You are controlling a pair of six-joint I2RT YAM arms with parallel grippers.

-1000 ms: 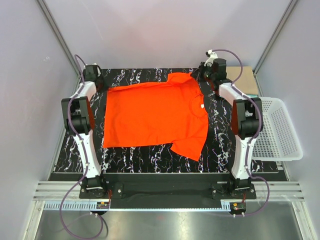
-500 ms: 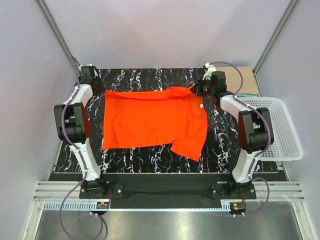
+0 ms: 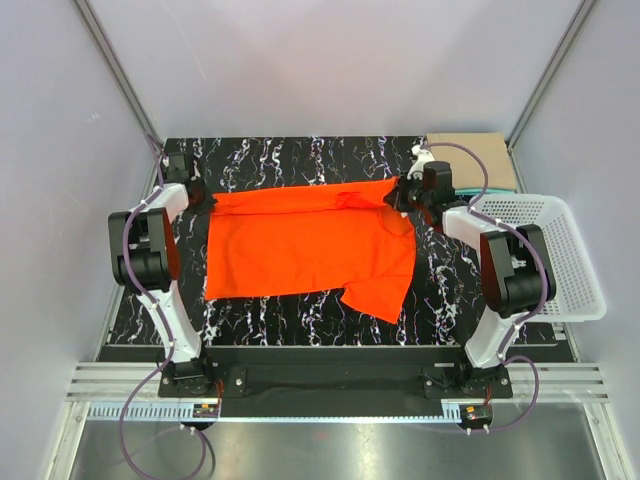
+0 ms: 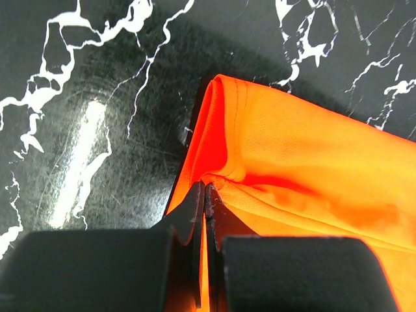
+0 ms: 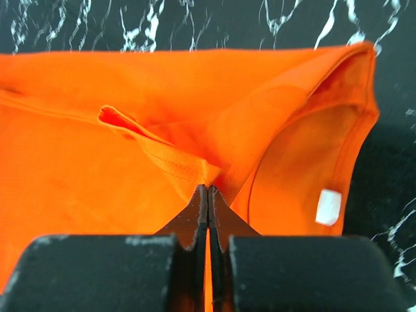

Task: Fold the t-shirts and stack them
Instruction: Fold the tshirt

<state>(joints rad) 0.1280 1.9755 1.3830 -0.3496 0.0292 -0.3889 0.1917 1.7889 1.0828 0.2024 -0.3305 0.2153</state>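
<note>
A bright orange-red t-shirt lies spread across the black marbled table. Its far edge is lifted into a straight line between my two grippers. My left gripper is shut on the far left corner of the cloth, which bunches at the closed jaws of that gripper. My right gripper is shut on a pinched fold of the far right edge, the jaws of that gripper pressed together. A small white neck label shows inside the collar. A flat tan board lies at the far right corner.
A white plastic mesh basket hangs off the table's right side, close beside the right arm. Grey walls and slanted metal rails enclose the back and sides. Bare marbled table shows beyond the shirt's far edge and along its near side.
Both grippers have drawn the shirt's far edge toward the near side, so the far strip folds over. The right arm has moved off the tan board, which now shows in full.
</note>
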